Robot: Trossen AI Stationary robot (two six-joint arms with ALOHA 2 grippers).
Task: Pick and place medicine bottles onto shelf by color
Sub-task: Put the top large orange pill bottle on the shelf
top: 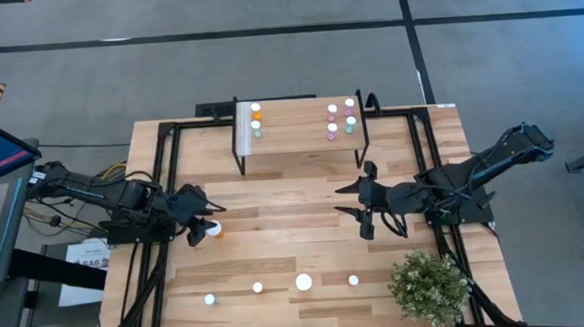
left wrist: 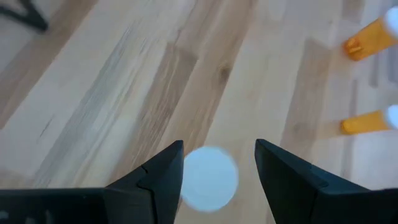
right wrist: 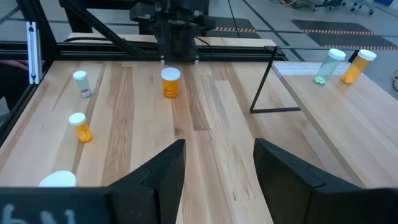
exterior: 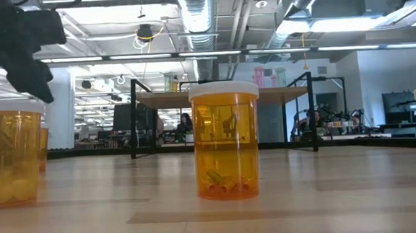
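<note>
Where the wooden table (top: 304, 208) fills the middle of the high view, the shelf (top: 299, 135) stands at its upper centre, its light plank running left to right across the frame on thin black legs. Medicine bottles stand upright on it, caps up: an orange one (top: 256, 111) with a greenish one just below it at the plank's left end, and a cluster of pink and teal bottles (top: 341, 120) near its right end. The bushy green plant (top: 431, 286) sits at the lower right of the table, just below the right arm. The left gripper (top: 203, 226) is at the left middle of the table, its fingers spread and still above and just short of an upright orange bottle (top: 213, 229); the left wrist view shows the white cap (left wrist: 209, 178) between the two dark fingers, with a gap on the right side only, so nothing is clamped. The right gripper (top: 362, 202) hangs at the centre right, below the shelf, fingers parted and holding nothing. Along the bottom of the high view four more bottles stand in a row, the one with the largest cap (top: 304, 281) in the middle; the low view shows it as an orange bottle (exterior: 225, 141) standing upright with pills at its bottom. No writing on any bottle can be read.
</note>
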